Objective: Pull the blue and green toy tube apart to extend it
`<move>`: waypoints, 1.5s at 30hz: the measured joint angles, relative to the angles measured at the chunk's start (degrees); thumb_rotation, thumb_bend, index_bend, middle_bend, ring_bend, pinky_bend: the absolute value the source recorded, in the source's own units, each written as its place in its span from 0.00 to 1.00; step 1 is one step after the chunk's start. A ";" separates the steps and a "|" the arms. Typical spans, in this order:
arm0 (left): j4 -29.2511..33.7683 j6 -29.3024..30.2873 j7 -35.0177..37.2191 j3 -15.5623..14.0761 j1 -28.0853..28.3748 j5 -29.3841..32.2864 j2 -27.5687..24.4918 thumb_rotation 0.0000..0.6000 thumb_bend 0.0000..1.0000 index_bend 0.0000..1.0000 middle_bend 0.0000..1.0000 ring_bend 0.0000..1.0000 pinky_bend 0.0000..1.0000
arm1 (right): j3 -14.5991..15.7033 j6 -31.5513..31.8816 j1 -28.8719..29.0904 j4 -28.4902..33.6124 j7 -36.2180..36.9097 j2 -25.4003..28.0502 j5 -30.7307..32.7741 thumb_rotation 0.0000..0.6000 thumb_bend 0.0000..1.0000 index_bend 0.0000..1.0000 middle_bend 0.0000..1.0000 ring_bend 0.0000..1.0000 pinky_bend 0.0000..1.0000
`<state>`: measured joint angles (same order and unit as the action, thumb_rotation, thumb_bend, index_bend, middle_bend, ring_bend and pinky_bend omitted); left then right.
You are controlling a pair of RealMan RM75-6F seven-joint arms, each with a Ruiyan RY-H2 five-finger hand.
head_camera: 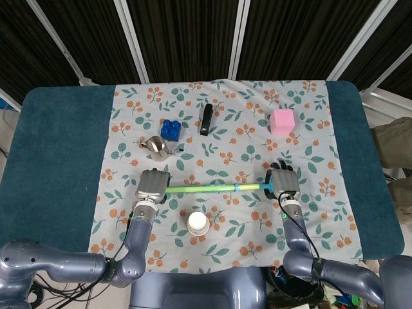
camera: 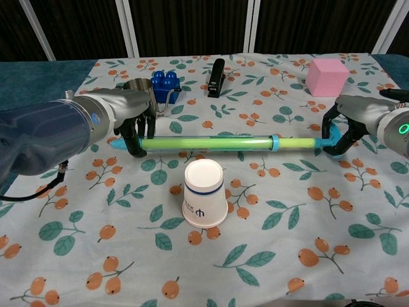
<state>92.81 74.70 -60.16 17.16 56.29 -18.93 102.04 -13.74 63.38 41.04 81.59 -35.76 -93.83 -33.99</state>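
Note:
The toy tube [head_camera: 212, 188] [camera: 217, 143] lies stretched across the middle of the cloth: a long green shaft with a blue ring right of centre and blue tips at both ends. My left hand [head_camera: 153, 185] [camera: 131, 121] grips its left end, fingers curled over the green shaft. My right hand [head_camera: 284, 181] [camera: 348, 125] grips the blue right end. The tube hangs just above the cloth, nearly level.
A white paper cup [head_camera: 197, 223] [camera: 204, 192] stands upside down just in front of the tube. Behind it are a small metal cup [head_camera: 156, 148], a blue toy brick [head_camera: 171, 129], a black clip [head_camera: 206, 119] and a pink cube [head_camera: 281, 121].

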 measured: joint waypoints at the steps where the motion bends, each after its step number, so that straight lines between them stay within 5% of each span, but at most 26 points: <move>1: 0.35 0.08 0.00 -0.12 -0.16 -0.12 -0.51 1.00 0.34 0.57 0.44 0.28 0.41 | -0.01 0.05 -0.08 0.04 0.00 0.19 -0.03 1.00 0.40 0.66 0.17 0.07 0.14; 29: 7.91 -1.52 4.57 -7.31 -7.95 -3.06 -16.28 1.00 0.34 0.57 0.44 0.28 0.40 | 0.55 0.62 -3.01 0.57 -0.01 6.28 0.57 1.00 0.40 0.67 0.17 0.07 0.14; 45: 6.19 -4.28 7.44 -9.17 -9.39 -4.32 -18.19 1.00 0.35 0.57 0.44 0.28 0.41 | 0.50 0.03 -3.71 -0.04 0.33 7.87 0.87 1.00 0.40 0.67 0.17 0.07 0.14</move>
<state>99.00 70.42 -52.72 7.99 46.90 -23.26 83.85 -13.24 63.41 37.33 81.55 -35.43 -85.96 -33.12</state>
